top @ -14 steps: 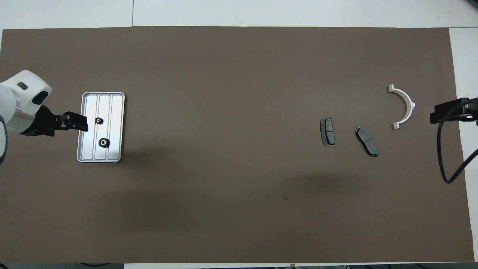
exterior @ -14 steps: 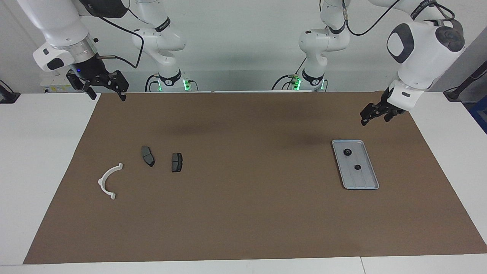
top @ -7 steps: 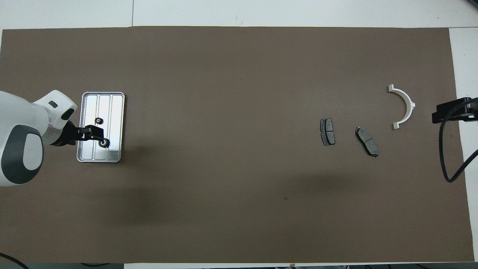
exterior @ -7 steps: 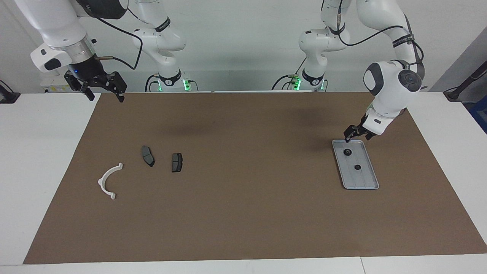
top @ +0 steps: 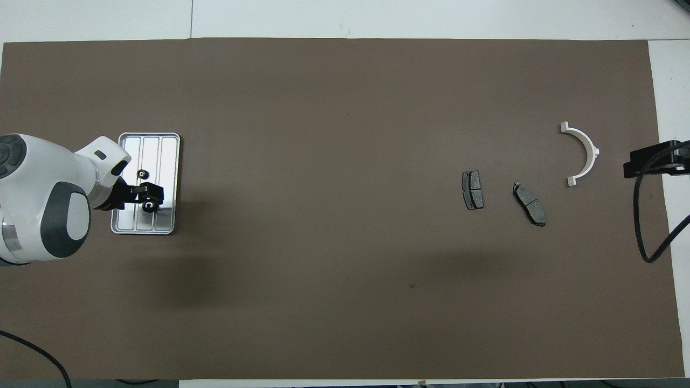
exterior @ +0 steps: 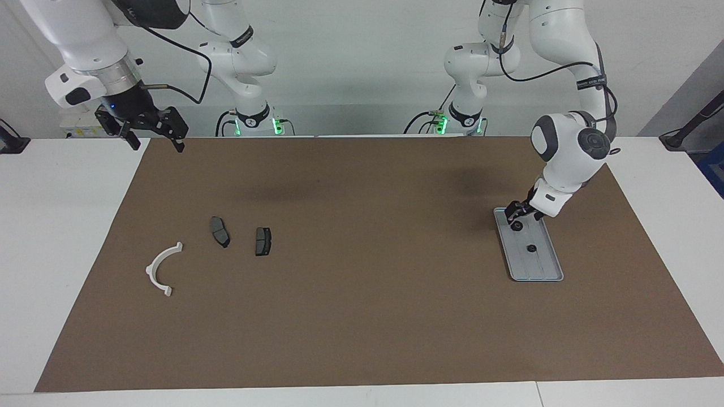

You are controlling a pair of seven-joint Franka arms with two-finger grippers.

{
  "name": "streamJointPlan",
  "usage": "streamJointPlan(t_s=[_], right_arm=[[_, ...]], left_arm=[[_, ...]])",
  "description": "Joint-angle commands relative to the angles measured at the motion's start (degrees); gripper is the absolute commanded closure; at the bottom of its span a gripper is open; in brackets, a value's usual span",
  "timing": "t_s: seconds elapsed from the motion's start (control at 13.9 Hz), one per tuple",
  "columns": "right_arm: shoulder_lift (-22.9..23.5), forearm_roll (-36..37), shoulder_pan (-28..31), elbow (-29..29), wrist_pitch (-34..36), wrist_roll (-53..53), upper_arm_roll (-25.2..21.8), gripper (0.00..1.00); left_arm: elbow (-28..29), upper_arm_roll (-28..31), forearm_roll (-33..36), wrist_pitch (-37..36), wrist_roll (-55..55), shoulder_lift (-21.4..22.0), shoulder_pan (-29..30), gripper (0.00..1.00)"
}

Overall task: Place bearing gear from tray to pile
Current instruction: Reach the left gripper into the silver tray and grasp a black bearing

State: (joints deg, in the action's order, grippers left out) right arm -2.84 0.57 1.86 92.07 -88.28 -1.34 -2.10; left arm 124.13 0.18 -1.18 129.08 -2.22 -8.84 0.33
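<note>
Bearing gear (exterior: 516, 225) (top: 149, 205), small, dark, round: in tray (exterior: 544, 271) (top: 167, 161), at the tray end nearer the robots. Second, smaller gear (exterior: 531, 248) (top: 142, 173) in same tray, farther from robots, apart from the first. Tray grey, ridged lengthwise, flat on brown mat (exterior: 362, 316) (top: 345, 302) toward left arm's end of desk (exterior: 34, 237). Left gripper (exterior: 516, 216) (top: 150, 196) lowered onto the nearer tray end, right at the first gear; jaws parted, one finger either side of the gear in overhead view; not closed on it; gear not lifted off tray floor. Pile toward right arm's end of desk, well apart from tray: two dark pads (exterior: 220, 231) (top: 529, 203) and (exterior: 262, 241) (top: 473, 189) side by side on mat, not touching; white semicircular bracket (exterior: 160, 269) (top: 583, 153) farther from robots than both pads and nearer the mat edge. Right gripper (exterior: 153, 135) (top: 647, 160) raised over the middle of the mat's side edge at right arm's end; jaws spread wide, nothing between them; arm waiting.
</note>
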Motion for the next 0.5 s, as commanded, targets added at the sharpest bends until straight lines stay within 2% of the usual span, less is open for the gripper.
streamJointPlan(t_s=[0.0, 0.36, 0.43], right_arm=[[-0.41, -0.04, 0.86, 1.00, -1.29, 1.25, 0.43, 0.00], [-0.50, -0.04, 0.86, 1.70, -1.29, 1.17, 0.43, 0.00], [-0.41, -0.04, 0.86, 1.70, -1.63, 0.99, 0.43, 0.00]], left_arm=[[1.46, 0.17, 0.21, 2.58, -0.68, -0.83, -0.24, 0.08], [1.46, 0.17, 0.21, 3.90, -0.59, -1.79, -0.06, 0.08], [1.46, 0.17, 0.21, 3.98, -0.59, -1.97, -0.15, 0.11]])
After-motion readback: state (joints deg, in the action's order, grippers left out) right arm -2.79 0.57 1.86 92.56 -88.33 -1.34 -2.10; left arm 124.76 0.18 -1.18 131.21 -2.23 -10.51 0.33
